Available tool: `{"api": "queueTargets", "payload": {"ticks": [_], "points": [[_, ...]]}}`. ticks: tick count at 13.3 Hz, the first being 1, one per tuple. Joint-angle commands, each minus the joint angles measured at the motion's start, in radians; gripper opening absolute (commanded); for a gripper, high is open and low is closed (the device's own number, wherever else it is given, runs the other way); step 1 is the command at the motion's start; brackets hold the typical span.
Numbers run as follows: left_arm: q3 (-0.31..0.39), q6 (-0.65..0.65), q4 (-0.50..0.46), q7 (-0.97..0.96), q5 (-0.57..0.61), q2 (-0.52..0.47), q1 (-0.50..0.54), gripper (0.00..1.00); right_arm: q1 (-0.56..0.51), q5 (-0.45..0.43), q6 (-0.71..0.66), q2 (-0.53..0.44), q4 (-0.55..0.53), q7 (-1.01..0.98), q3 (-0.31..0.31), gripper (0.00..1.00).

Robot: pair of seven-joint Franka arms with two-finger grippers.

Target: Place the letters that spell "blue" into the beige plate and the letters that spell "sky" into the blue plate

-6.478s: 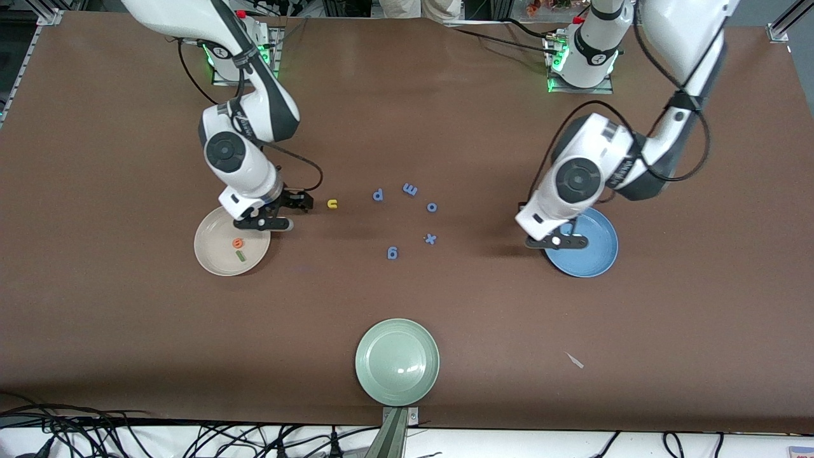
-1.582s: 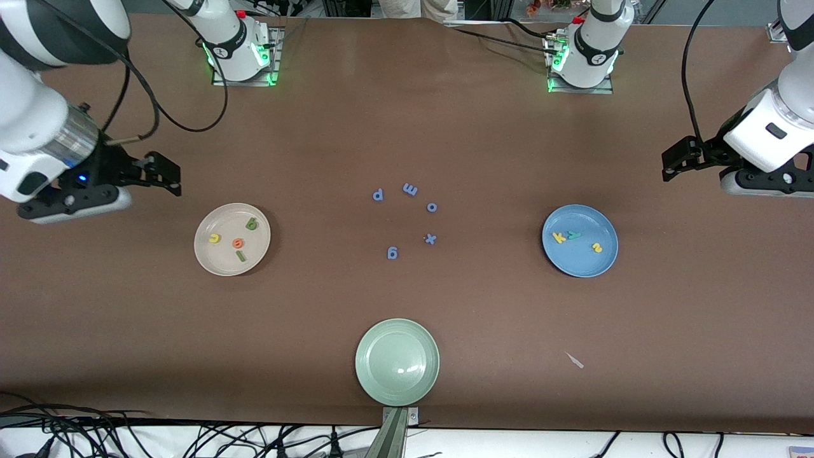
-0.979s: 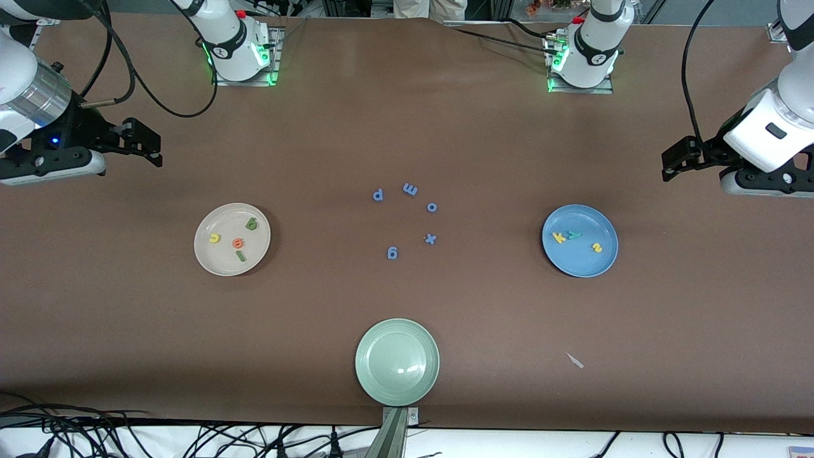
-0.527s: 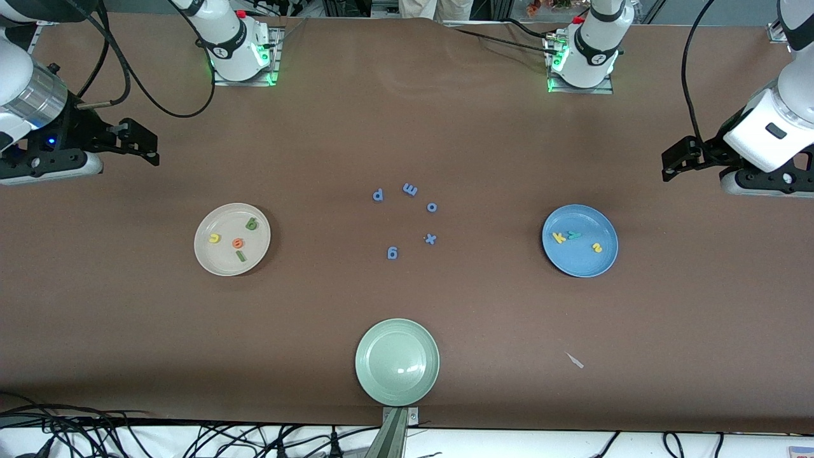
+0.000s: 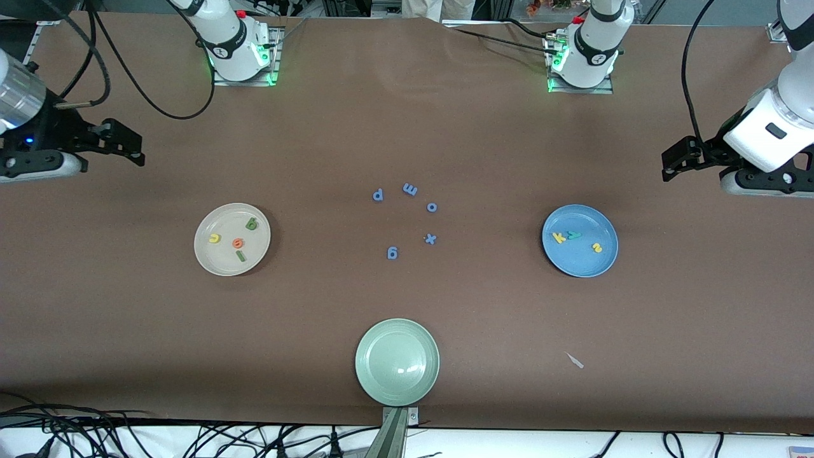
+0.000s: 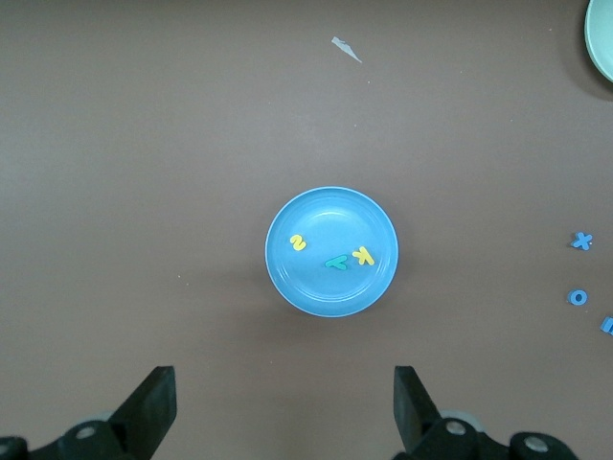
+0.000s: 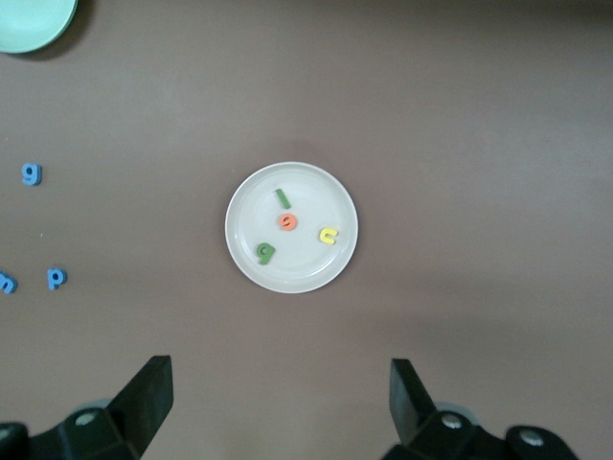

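Beige plate [image 7: 244, 254], blue plate [image 6: 287, 278] apart from open jaws

Pale green round plate [image 6: 601, 38] cut off by edge in left wrist view, and again in right wrist view [image 7: 34, 21]. Blue-purple foam letter m [image 7: 7, 283] half cropped in right wrist view. Right arm's black two-finger gripper [image 5: 124, 143]: most of its wrist body runs off the front view's edge.
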Motion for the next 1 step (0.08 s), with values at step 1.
{"api": "queueTargets", "payload": {"ticks": [1], "points": [[0.006, 0.001, 0.003, -0.005, -0.016, -0.007, -0.005, 1.0, -0.007, -0.002, -0.016, 0.022, 0.042, -0.008, -0.014, 1.0]]}}
